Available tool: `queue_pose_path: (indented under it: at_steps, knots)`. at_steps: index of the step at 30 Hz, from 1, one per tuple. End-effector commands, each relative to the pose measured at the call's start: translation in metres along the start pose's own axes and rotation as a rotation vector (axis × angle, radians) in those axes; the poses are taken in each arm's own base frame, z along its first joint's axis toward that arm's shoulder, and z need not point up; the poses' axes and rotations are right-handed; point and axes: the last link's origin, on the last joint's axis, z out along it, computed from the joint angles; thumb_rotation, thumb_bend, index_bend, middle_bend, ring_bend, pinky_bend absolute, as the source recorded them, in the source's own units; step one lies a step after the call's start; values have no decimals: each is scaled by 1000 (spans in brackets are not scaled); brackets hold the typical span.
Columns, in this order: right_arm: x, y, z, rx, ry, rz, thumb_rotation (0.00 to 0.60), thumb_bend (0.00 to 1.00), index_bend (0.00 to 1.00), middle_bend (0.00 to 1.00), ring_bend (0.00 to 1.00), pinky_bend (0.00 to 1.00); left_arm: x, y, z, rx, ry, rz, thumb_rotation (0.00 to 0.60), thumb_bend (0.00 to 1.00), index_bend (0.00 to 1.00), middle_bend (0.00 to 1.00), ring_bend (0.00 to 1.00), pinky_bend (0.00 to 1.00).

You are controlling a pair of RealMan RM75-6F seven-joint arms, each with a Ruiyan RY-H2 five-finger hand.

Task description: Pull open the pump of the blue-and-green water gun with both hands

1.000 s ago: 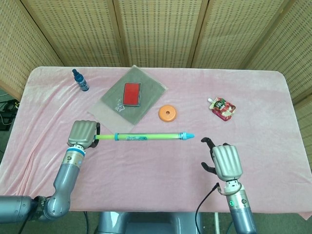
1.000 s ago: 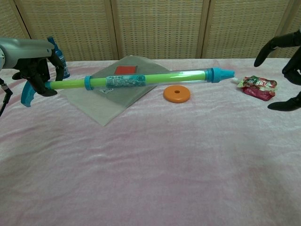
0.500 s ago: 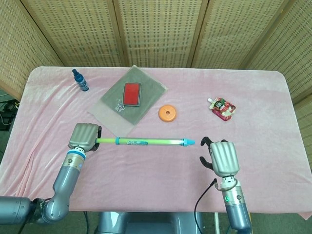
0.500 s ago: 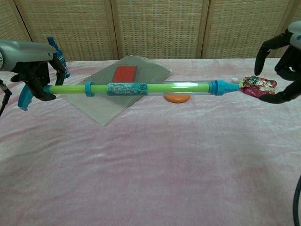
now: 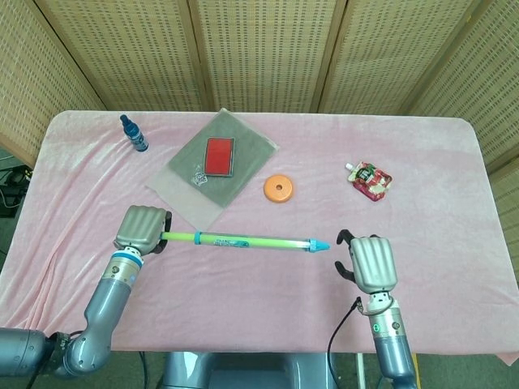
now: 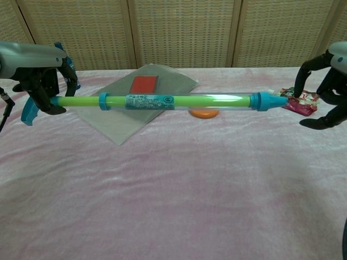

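Note:
The blue-and-green water gun [image 5: 243,241] [image 6: 173,101] is a long green tube with a blue nozzle and a blue handle. It hangs level above the pink tablecloth. My left hand [image 5: 140,228] [image 6: 38,70] grips its handle end at the left. The nozzle tip [image 5: 321,245] [image 6: 274,101] points right at my right hand [image 5: 369,263] [image 6: 325,86]. That hand is open, fingers spread and curled forward, just beyond the tip and apart from it.
An orange disc [image 5: 278,189] lies behind the gun, partly hidden in the chest view. A grey mat [image 5: 212,168] carries a red card [image 5: 219,156]. A small blue bottle [image 5: 134,134] stands far left, a red snack pouch [image 5: 371,180] far right.
The left hand has swung the gun toward me and lowered its nozzle end. The tip now lies closer to the right hand, which has moved in toward it.

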Motion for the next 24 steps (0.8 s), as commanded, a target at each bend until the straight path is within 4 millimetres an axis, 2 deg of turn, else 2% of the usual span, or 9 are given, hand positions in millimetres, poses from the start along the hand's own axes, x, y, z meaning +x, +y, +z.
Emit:
queue_pose_path:
  at_steps: [1, 7, 24]
  knots:
    - [1, -5, -1, 10, -1, 1, 600, 390, 456, 1000, 972, 670, 0, 2, 0, -4, -2, 1, 600, 634, 831, 919, 844, 788]
    - [1, -8, -3, 10, -14, 6, 600, 389, 387, 1000, 973, 670, 0, 6, 0, -6, -3, -2, 600, 634, 831, 919, 845, 788]
    - [-3, -25, -5, 30, -31, -7, 600, 402, 413, 1000, 975, 670, -4, 29, 1, -28, -24, -19, 600, 634, 831, 919, 845, 788]
